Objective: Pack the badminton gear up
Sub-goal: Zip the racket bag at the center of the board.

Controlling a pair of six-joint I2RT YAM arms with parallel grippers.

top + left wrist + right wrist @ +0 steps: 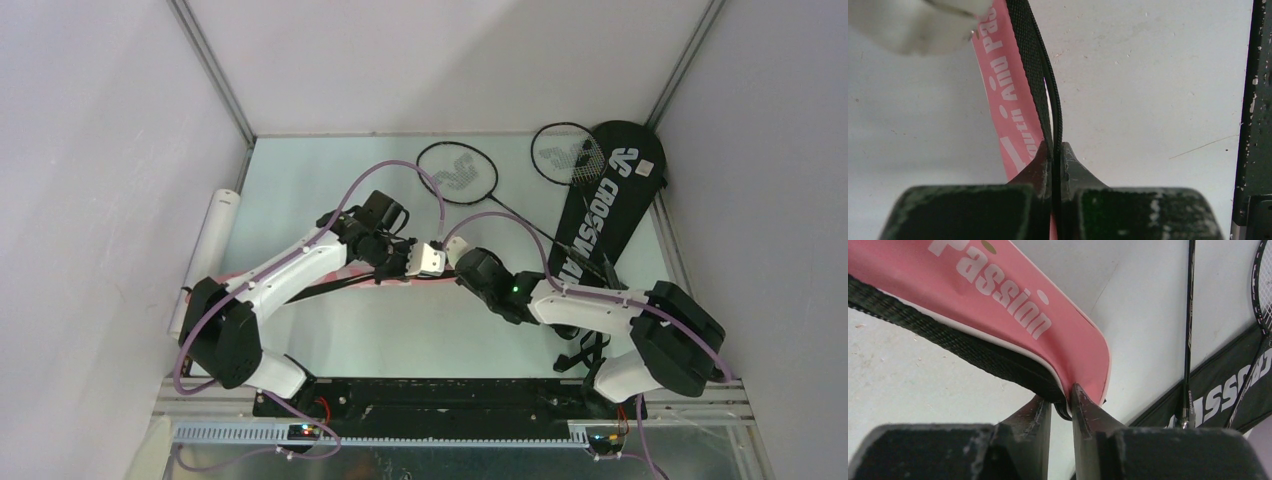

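Observation:
The pink bag (350,284) lies mid-table under my left arm. My left gripper (398,262) (1057,150) is shut on the bag's black strap (1040,60), with the pink cover (1008,100) just behind it. My right gripper (437,258) (1060,395) faces it from the right. Its jaws stand slightly apart, and the pink bag's rounded end (1083,355) and strap (948,335) sit between the tips. Two black rackets (458,172) (568,153) lie at the back, one on the black CROSSWAY bag (610,200) (1218,400).
A long white tube (208,250) lies along the left wall. A black racket shaft (1189,315) runs close to the right of my right gripper. The enclosure's walls close in the table on the left, back and right.

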